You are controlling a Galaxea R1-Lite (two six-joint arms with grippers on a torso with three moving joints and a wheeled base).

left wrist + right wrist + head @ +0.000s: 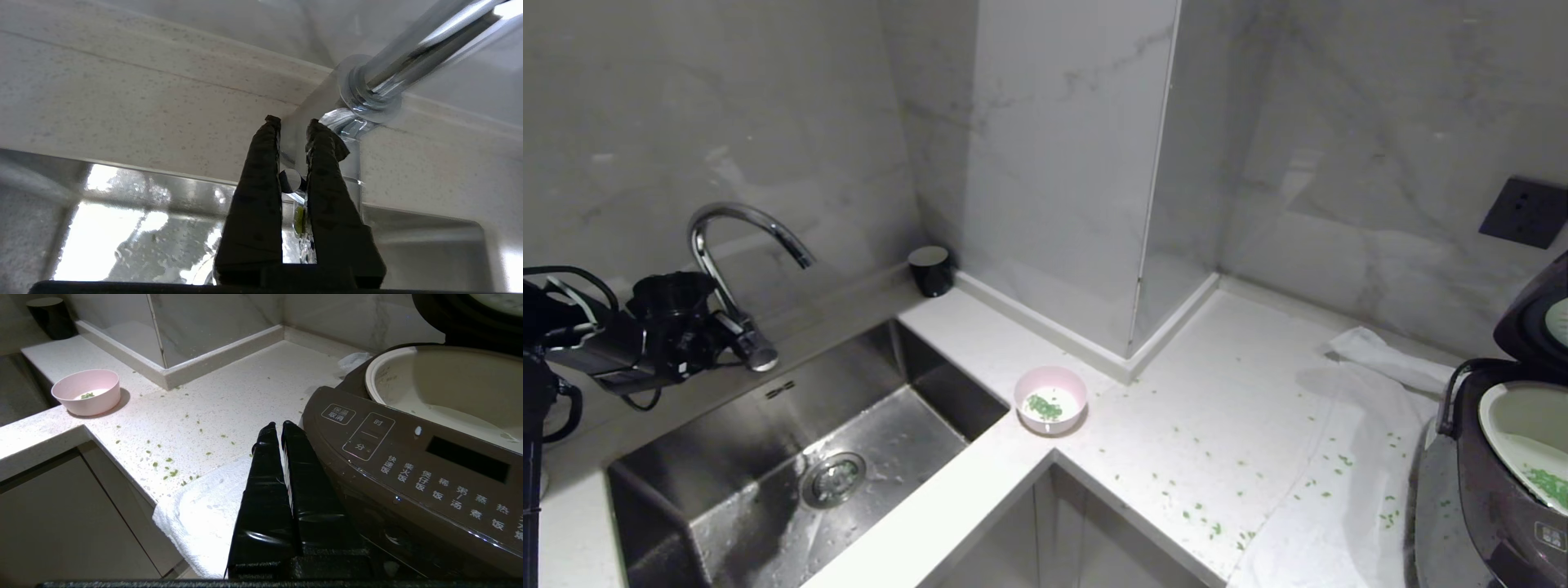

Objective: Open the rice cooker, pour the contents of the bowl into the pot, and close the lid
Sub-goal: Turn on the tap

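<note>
The rice cooker (pixel 1494 506) (pixel 408 465) stands at the far right with its lid (pixel 1531 314) (pixel 449 318) raised. Its pot (pixel 1503 416) (pixel 445 384) is open to view and holds some green bits (pixel 1552 486). The pink bowl (pixel 1050 398) (pixel 86 392) sits on the counter by the sink corner, a little heap of green contents (pixel 1044 407) in it. My left gripper (pixel 734 328) (pixel 293 121) is far to the left at the tap, shut on its chrome lever (pixel 290 179). My right gripper (pixel 279 425) is shut and empty beside the cooker's front panel.
A steel sink (pixel 768 490) with a curved faucet (pixel 743 220) fills the left. A black cup (pixel 930 269) stands in the back corner. A white towel (pixel 1347 457) lies under the cooker. Green bits (pixel 1201 514) are scattered over the counter. A wall pillar juts out behind the bowl.
</note>
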